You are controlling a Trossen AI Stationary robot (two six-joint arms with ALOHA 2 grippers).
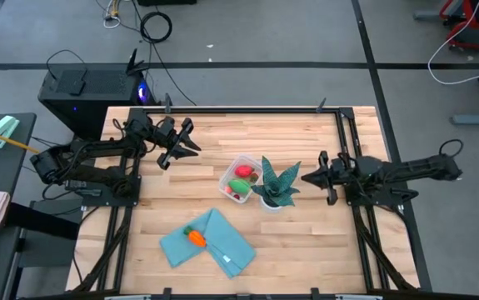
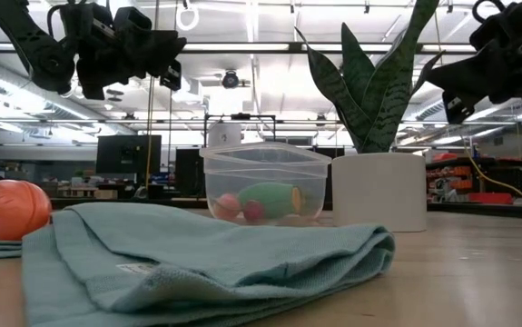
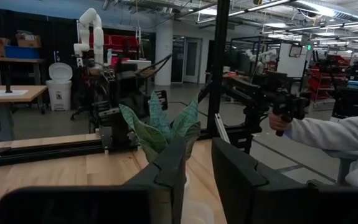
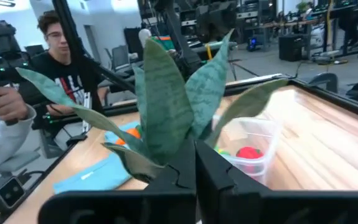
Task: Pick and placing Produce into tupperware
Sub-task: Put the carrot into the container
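The left gripper (image 1: 191, 142) hangs in the air off the far-left side of the tupperware (image 1: 241, 177), its arm reaching in from the table's left edge. Its fingers (image 3: 166, 168) stand a little apart with nothing between them. The right gripper (image 1: 308, 177) points at the potted plant (image 1: 276, 185) from the plant's right, its arm stretched level from the right edge, and its fingers (image 4: 185, 165) are pressed together, empty.

The tupperware sits just left of the plant, touching or nearly touching its white pot. Inside lie a green oval (image 1: 244, 172) and a red round piece (image 1: 238, 185). An orange carrot piece (image 1: 196, 237) rests on the folded teal cloth (image 1: 210, 243), on the near-left side of the tupperware and apart from it. The plant's leaves stand between the right gripper and the tupperware.

Beyond the table, a person in a white sleeve (image 3: 328, 134) holds a dark handheld device.
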